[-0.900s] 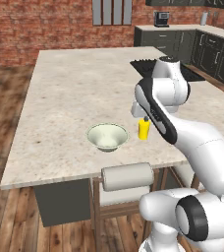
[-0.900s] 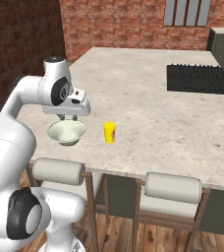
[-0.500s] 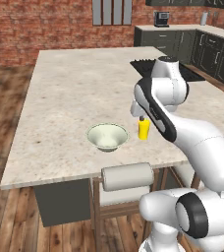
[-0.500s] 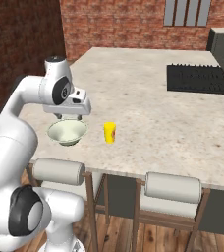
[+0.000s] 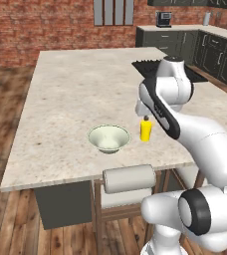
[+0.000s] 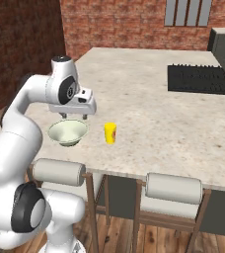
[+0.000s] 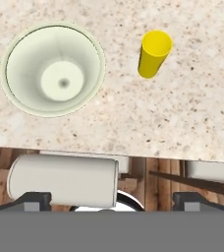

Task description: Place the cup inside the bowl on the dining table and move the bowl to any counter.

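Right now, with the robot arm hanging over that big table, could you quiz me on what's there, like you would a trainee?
1. True or false: the cup sits inside the bowl.
2. What is the gripper holding?
A. the cup
B. the bowl
C. nothing
3. Fill in: the bowl and cup stand near the edge of the dining table, just above two padded ____.

Key: 1 false, it stands upright beside the bowl, apart from it. 2 C, the jaws are open. 3 stools.
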Motion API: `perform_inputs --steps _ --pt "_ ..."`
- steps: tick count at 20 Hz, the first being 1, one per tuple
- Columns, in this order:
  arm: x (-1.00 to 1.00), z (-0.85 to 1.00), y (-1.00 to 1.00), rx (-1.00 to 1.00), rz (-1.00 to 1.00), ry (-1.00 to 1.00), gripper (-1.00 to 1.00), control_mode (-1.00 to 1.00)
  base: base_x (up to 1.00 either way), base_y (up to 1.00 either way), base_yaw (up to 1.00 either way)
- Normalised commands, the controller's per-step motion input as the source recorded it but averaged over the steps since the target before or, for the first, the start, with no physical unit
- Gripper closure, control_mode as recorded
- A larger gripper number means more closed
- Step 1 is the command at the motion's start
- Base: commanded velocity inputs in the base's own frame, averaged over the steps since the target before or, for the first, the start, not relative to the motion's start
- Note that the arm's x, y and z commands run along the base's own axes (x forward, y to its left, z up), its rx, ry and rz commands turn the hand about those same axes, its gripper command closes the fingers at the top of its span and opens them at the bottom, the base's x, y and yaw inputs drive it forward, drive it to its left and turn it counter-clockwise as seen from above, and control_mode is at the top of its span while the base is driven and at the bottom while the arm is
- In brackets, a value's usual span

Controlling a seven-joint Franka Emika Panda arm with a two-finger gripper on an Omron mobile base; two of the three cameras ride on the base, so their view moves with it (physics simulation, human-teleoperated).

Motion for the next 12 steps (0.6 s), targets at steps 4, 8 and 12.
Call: perform_inputs --steps 4,8,12 --pt "0.09 0.0 -0.12 0.0 0.0 0.0 -1.0 -1.0 0.0 0.0 0.0" --pt "0.16 0.0 -0.12 0.0 0.0 0.0 -1.0 -1.0 0.0 0.0 0.0" --pt "0.16 0.0 -0.16 0.0 0.0 0.0 -1.0 -1.0 0.0 0.0 0.0"
